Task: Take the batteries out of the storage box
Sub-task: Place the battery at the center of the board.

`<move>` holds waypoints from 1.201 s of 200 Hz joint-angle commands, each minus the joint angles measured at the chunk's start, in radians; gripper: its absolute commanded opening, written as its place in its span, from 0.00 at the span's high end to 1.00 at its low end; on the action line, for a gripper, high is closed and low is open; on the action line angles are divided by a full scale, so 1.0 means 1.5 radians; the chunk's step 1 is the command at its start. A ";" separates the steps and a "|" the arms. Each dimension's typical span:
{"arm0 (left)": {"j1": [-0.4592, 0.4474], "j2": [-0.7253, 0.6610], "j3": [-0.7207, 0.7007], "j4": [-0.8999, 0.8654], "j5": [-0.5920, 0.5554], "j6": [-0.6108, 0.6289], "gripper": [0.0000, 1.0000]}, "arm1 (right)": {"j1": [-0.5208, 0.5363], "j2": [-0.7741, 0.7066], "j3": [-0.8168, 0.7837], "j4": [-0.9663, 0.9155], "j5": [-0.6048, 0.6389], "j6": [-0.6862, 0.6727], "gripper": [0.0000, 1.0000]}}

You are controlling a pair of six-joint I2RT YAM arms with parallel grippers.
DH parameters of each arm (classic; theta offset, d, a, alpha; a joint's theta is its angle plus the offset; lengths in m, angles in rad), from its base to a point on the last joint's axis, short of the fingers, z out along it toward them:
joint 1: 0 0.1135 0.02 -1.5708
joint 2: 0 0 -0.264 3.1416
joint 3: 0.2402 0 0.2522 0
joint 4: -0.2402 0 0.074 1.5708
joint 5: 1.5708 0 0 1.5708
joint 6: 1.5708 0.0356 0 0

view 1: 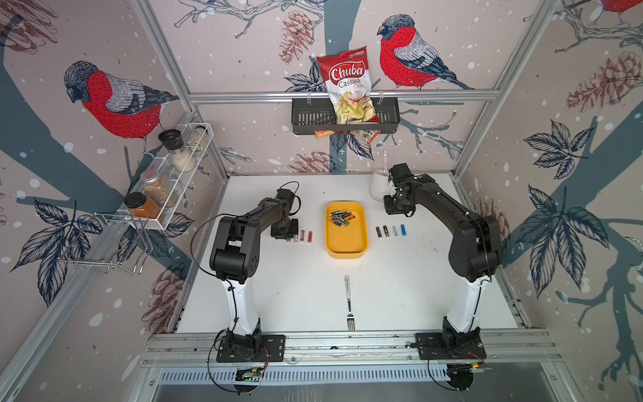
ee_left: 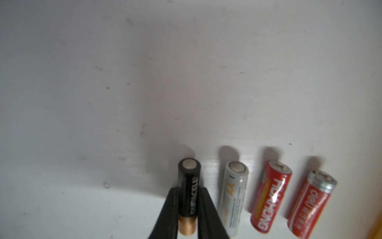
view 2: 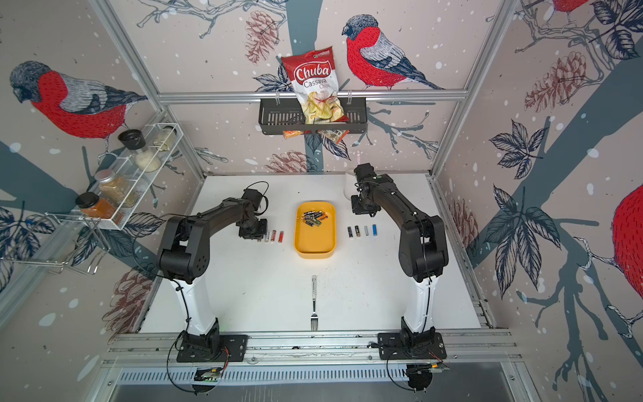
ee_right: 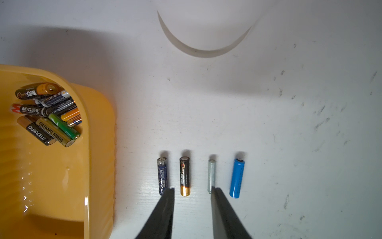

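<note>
Glossy, smooth yellow plastic on the storage box [ee_right: 99,124], with bright highlights along its ribbed inner wall at lower left of the right wrist view. Shiny printed sleeves on the batteries [ee_right: 47,111] inside, bare metal at their ends. Satin black wrap and a dull copper band on the black-and-copper cell [ee_left: 189,186]; glossy red wrap on the red cells [ee_left: 270,196] at lower right. Matt black and smooth on the jaws. Matt white, scuffed with dark marks, on the counter [ee_right: 268,124]. Polished metal on the fork [view 1: 349,302]; crinkled glossy film on the chip bag [view 1: 348,87]; matt black on the slotted basket [view 1: 309,116].
</note>
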 commanded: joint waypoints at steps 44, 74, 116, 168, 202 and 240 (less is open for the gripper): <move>0.002 -0.002 -0.003 -0.011 -0.004 0.002 0.74 | 0.002 0.001 0.000 -0.011 0.006 0.001 0.63; 0.003 -0.003 -0.002 -0.012 -0.003 0.001 0.73 | 0.002 0.001 -0.001 -0.010 0.006 0.001 0.63; 0.002 -0.006 0.002 -0.015 -0.003 0.000 0.72 | 0.002 0.000 -0.001 -0.009 0.004 0.001 0.63; 0.002 -0.012 0.011 -0.024 -0.007 0.000 0.71 | 0.004 0.000 0.001 -0.009 0.004 0.002 0.63; 0.002 -0.019 0.015 -0.027 -0.008 -0.001 0.70 | 0.009 0.000 0.007 -0.010 0.004 0.004 0.63; 0.002 -0.029 0.025 -0.035 -0.012 -0.003 0.70 | 0.031 0.013 0.043 -0.022 0.004 0.006 0.63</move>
